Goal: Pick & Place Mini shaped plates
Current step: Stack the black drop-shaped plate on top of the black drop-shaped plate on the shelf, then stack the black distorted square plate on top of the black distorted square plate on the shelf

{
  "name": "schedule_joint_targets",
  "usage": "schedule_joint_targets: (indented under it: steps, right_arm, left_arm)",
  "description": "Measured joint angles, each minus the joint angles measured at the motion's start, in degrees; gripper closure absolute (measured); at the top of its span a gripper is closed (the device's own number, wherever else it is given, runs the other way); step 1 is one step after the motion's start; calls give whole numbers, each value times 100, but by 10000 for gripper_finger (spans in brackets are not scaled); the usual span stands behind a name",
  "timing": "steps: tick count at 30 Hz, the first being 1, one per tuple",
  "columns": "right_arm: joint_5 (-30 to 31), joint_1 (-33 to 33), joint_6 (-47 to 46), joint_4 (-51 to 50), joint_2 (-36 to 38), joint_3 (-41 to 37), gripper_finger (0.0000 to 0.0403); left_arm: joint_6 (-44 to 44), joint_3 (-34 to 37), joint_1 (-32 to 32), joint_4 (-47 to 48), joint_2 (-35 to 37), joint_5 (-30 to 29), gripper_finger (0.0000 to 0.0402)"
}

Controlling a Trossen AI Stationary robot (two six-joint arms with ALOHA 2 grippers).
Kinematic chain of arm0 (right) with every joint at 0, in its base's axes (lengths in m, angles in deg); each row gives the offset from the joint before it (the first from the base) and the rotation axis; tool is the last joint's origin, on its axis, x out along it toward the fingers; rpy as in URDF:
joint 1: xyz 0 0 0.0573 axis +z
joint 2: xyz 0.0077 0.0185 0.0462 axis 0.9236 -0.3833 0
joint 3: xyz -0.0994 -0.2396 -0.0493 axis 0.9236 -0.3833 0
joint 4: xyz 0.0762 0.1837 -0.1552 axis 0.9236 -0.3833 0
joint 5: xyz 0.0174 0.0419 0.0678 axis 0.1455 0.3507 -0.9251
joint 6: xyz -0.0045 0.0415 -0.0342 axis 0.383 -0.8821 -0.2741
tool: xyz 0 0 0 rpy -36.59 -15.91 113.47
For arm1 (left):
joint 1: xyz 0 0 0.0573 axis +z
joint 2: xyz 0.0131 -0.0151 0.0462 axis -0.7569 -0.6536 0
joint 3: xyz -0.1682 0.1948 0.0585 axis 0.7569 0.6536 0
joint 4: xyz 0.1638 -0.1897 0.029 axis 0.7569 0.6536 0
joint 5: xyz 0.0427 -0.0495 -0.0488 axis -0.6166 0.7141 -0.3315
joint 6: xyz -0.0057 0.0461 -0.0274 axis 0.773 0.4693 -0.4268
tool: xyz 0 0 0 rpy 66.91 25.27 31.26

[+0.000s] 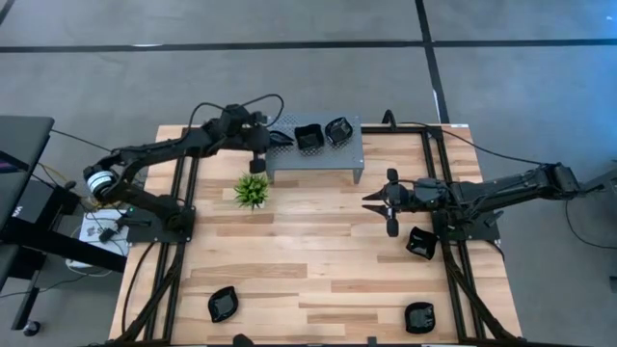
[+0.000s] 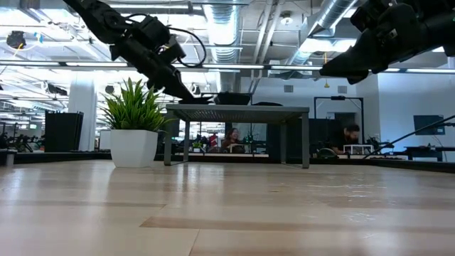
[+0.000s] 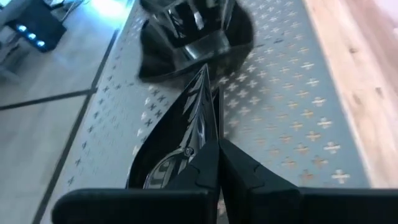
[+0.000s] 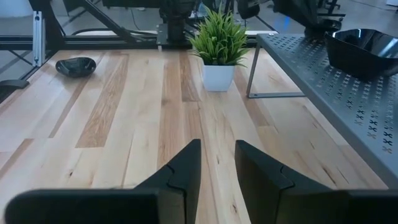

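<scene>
My left gripper [image 1: 274,138] is at the left end of the grey perforated stand [image 1: 347,154] and is shut on a glossy black leaf-shaped mini plate [image 3: 180,130]. Two more black plates [image 1: 308,137] [image 1: 338,131] sit on the stand's top; the nearer one [image 3: 193,31] shows just ahead of the held plate. My right gripper [image 1: 378,200] hangs open above the table, right of the middle, holding nothing. Three other plates lie on the table [image 1: 421,242] [image 1: 223,305] [image 1: 419,315]. My left gripper pinches the leaf-shaped plate by its rim [image 3: 208,146] at the end nearest the wrist, between its two fingers. The fingers slant down from the table's left side and lie along the plate. The plate is tilted, its pointed tip [image 3: 203,73] low over the stand's top; whether it touches, I cannot tell.
A small green plant in a white pot [image 1: 253,190] stands on the table just in front of the stand's left leg. Dark rails [image 1: 183,241] [image 1: 448,280] run along both sides of the wooden table. Bare wood lies between plant and right gripper.
</scene>
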Motion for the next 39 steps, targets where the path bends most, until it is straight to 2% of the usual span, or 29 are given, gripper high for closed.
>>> schedule_joint_targets:
  steps: [4,11,16,20,25,30,34,39]
  right_arm:
    - [4,2,0,-35,0,0,310]
    - [9,2,-3,-37,0,0,310]
    - [9,2,-8,-37,0,0,310]
    - [9,2,-20,-23,0,0,310]
    - [171,-61,152,303,0,0,310]
    - [360,-131,221,565,0,76,310]
    - [428,140,247,568,0,318,310]
    - [933,788,256,152,-318,723,310]
  left_arm:
    - [-59,0,0,-32,39,-238,393]
    - [-172,0,-31,-105,68,-339,362]
    - [-335,0,-230,-112,79,-906,333]
    - [-785,2,-915,-351,244,-834,322]
    - [-835,0,-2088,-619,321,-787,321]
    - [-1031,0,-2968,-619,321,-855,321]
    - [-1686,0,-3397,-615,318,-870,321]
    - [-2149,0,-3705,-576,291,-869,321]
